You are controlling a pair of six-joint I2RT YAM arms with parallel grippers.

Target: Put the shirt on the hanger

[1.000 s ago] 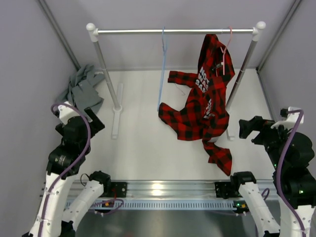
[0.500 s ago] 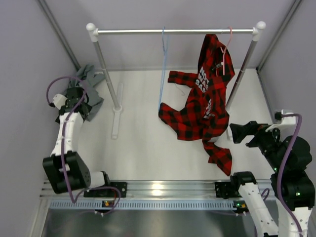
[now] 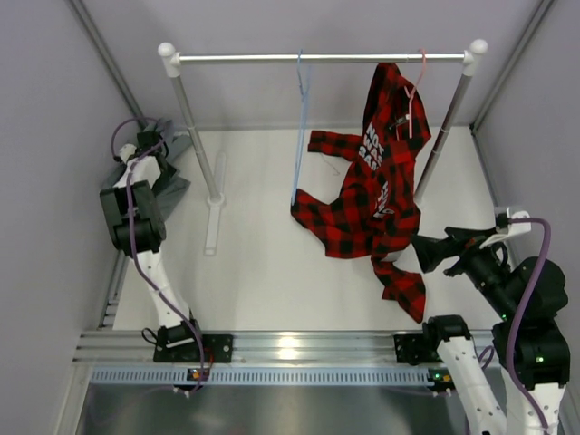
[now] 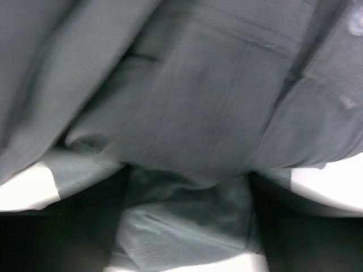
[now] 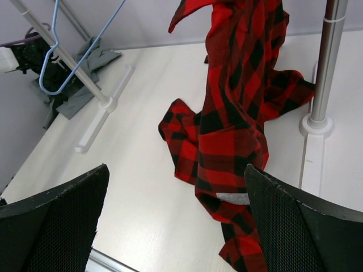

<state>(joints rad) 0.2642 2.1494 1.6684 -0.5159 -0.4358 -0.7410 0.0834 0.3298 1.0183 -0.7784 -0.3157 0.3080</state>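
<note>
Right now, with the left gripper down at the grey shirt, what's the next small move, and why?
Probably close the left gripper on the shirt: the left wrist view shows grey fabric filling the frame, a fold bunched between its open jaws. The hanger hangs bare, so the shirt needs lifting first.

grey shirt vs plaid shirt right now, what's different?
The grey shirt is plain; the plaid shirt is red-and-black checked. The grey shirt lies crumpled on the table at far left; the plaid shirt hangs from the pink hanger, its tail trailing onto the table. Neither is on the blue hanger.
</note>
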